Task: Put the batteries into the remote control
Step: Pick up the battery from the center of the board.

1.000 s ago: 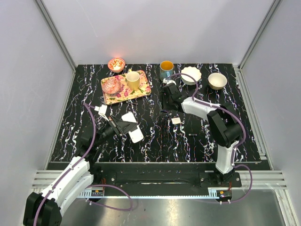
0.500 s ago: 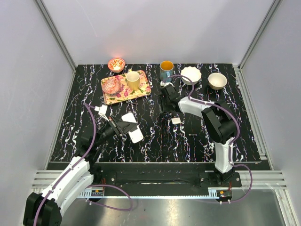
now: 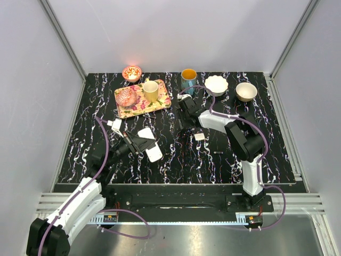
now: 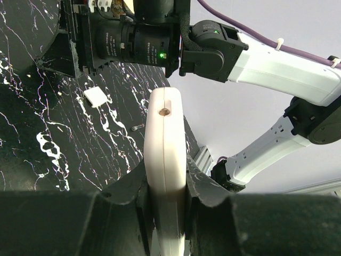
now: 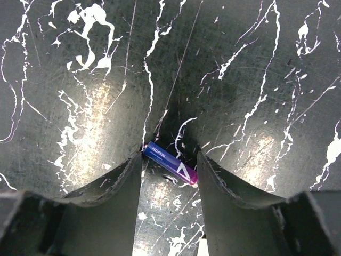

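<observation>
Battery (image 5: 170, 163) newly straddled; right end effector (image 5: 169, 169) shifted left.

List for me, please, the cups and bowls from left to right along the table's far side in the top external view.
small orange bowl, yellow cup, teal mug, white scalloped bowl, beige bowl
</observation>
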Robot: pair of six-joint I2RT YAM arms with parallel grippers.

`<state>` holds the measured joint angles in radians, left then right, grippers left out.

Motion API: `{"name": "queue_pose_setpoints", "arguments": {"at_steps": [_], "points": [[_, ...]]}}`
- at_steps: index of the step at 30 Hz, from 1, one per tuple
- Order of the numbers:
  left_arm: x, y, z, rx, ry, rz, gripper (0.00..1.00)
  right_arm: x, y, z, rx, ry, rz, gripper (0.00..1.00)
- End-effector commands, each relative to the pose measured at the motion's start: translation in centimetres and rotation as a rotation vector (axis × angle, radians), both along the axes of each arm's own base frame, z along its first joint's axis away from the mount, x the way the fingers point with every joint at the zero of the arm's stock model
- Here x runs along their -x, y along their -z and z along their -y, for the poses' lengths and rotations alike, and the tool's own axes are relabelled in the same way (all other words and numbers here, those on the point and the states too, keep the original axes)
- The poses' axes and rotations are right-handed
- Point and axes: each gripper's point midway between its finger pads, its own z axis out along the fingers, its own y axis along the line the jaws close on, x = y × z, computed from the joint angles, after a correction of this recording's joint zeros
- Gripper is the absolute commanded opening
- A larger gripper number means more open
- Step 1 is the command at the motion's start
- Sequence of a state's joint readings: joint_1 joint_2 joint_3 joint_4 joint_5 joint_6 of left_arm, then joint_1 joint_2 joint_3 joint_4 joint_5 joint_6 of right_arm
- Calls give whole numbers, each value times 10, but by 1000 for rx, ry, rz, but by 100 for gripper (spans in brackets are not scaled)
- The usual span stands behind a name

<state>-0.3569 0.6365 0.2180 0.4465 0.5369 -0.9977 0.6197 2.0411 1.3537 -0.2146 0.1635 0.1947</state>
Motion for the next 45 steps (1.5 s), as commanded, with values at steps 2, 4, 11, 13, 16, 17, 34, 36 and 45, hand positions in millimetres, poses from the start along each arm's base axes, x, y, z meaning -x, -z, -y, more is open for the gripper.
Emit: {"name": "queue_pose_setpoints", "arguments": {"at_steps": [2,4,11,13,16,17,34,36,45], "points": [[2,-12,-1,15,3,69,0,11,5,-10,22,-24,-6,48],[2,-12,-1,15,5,69,0,12,4,-9,29,-20,-7,45],[3,-12,-1,17,8,70,0,14,5,-6,58,-11,-2,37],[3,-11,0,17,12,68,0,14,5,-6,65,-9,0,34],[4,-11,0,17,12,70,0,15,7,-4,81,-6,-4,30],[4,-11,0,17,12,70,0,15,7,-3,85,-4,-5,28],[6,-10,-1,29,15,64,0,12,8,-1,107,10,-14,38],[6,-10,-1,28,15,62,0,10,7,-2,108,10,-12,39],[6,-9,-1,29,12,61,0,7,6,-6,110,-4,-11,32]]}}
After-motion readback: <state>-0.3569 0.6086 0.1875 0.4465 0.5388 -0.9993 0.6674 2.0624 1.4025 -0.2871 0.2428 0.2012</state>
